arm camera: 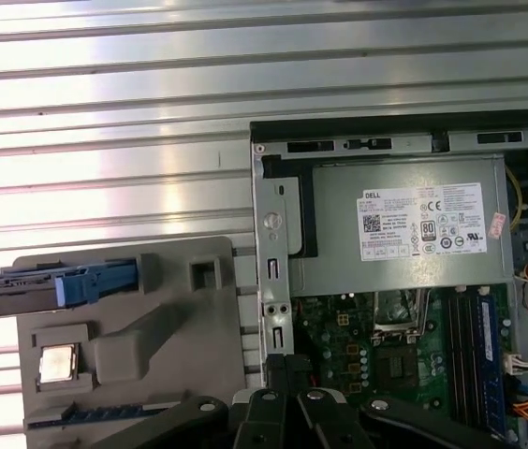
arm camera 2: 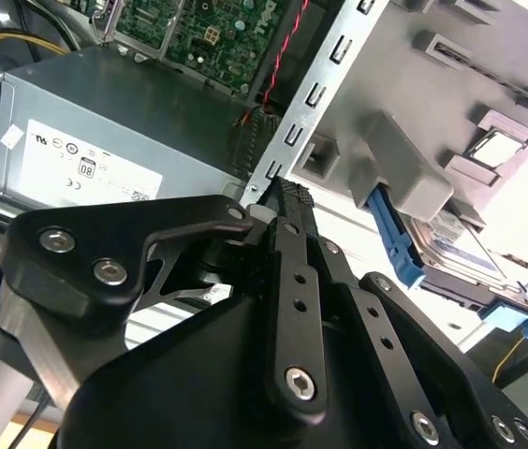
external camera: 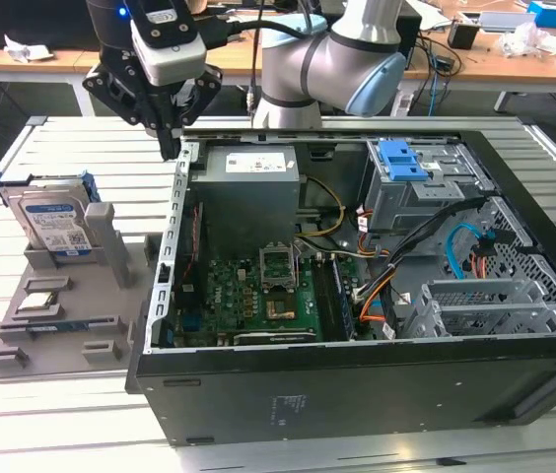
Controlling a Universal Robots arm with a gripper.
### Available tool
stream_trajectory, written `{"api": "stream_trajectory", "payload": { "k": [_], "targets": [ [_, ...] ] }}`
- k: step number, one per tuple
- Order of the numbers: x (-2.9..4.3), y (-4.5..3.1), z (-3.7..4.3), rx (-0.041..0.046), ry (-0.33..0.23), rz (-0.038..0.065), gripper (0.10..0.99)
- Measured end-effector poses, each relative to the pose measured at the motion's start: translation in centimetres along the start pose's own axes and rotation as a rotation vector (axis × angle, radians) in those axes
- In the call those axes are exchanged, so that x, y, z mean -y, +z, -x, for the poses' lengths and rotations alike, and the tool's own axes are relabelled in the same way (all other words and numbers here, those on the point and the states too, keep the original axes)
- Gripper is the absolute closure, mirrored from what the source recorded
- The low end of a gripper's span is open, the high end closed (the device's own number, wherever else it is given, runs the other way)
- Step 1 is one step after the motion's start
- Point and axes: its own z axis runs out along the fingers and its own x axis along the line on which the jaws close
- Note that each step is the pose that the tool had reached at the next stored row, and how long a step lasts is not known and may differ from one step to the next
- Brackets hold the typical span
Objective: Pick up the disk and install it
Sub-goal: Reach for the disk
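Exterior view: gripper (external camera: 169,148) is hanging upper left, fingers pressed together, empty; disk (external camera: 54,223) is standing upright in a holder (external camera: 110,258), left, probably offering a gripping edge.

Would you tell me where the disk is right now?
The disk stands on edge in the grey fixture at the exterior view's left, outside the open computer case, apart from the gripper.
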Motion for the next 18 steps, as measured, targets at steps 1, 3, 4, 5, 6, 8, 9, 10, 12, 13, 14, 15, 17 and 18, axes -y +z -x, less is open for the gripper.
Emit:
{"api": "stream_trajectory", "payload": {
  "k": [1, 3, 4, 5, 6, 8, 9, 10, 12, 13, 14, 15, 17, 18],
  "targets": [
    [0.01, 0.00, -0.12, 0.0000, 0.000, 0.000, 0.980],
    [0.04, -0.01, -0.46, 0.0000, 0.000, 0.000, 0.980],
    [0.05, -0.02, -0.67, 0.0000, 0.000, 0.000, 0.980],
    [0.06, -0.02, -0.79, 0.0000, 0.000, 0.000, 0.980],
    [0.07, -0.03, -0.90, 0.0000, 0.000, 0.000, 0.980],
    [0.09, -0.03, -1.23, 0.0000, 0.000, 0.000, 0.980],
    [0.10, -0.04, -1.32, 0.0000, 0.000, 0.000, 0.980],
    [0.11, -0.04, -1.52, 0.0000, 0.000, 0.000, 0.980],
    [0.14, -0.05, -1.84, 0.0000, 0.000, 0.000, 0.980],
    [0.15, -0.05, -2.02, 0.0000, 0.000, 0.000, 0.980],
    [0.16, -0.06, -2.12, 0.0000, 0.000, 0.000, 0.980],
    [0.17, -0.06, -2.23, 0.0000, 0.000, 0.000, 0.980],
    [0.19, -0.07, -2.47, 0.0000, 0.000, 0.000, 0.980],
    [0.20, -0.07, -2.67, 0.0000, 0.000, 0.000, 0.980]
  ]
}}
